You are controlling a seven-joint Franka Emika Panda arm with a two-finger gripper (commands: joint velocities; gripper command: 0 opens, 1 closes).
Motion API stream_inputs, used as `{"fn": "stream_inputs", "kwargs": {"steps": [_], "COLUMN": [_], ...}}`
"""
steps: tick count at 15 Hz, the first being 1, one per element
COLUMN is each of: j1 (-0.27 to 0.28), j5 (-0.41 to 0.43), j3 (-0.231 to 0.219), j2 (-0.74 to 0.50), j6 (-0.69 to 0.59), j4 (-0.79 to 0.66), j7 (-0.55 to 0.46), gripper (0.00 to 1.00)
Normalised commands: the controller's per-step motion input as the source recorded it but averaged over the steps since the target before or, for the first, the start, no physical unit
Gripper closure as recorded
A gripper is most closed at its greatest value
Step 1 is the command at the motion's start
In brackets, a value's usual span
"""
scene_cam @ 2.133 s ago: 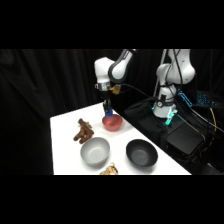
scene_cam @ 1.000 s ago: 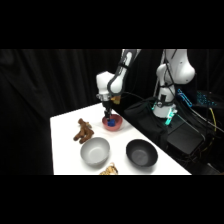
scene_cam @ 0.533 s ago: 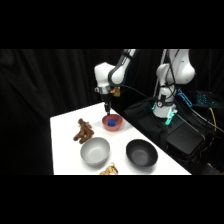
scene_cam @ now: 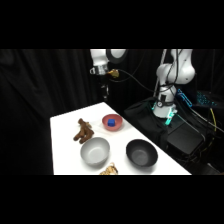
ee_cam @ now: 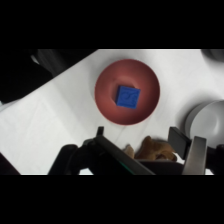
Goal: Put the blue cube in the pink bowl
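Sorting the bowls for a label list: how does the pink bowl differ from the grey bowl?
The pink bowl is smaller than the grey bowl. The pink bowl holds the blue cube; the grey bowl holds nothing. The pink bowl sits farther back. Both are round and upright on the white table.

A bright blue cube (ee_cam: pixel 128 96) lies in a salmon-pink bowl (ee_cam: pixel 106 107) on a white table (scene_cam: pixel 65 132). In the side view, a grey bowl (scene_cam: pixel 95 150) sits at the pink one's 7 o'clock, a black bowl (scene_cam: pixel 141 153) at 5 o'clock and a brown toy (scene_cam: pixel 83 131) at 9 o'clock, against black drapes (scene_cam: pixel 45 85).
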Motion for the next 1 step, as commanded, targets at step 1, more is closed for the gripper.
{"fn": "stream_inputs", "kwargs": {"steps": [1], "j1": [-0.040], "j5": [-0.122], "j3": [0.015], "j2": [-0.18], "j6": [-0.44], "j4": [0.32], "j7": [-0.01], "gripper": [0.00]}}
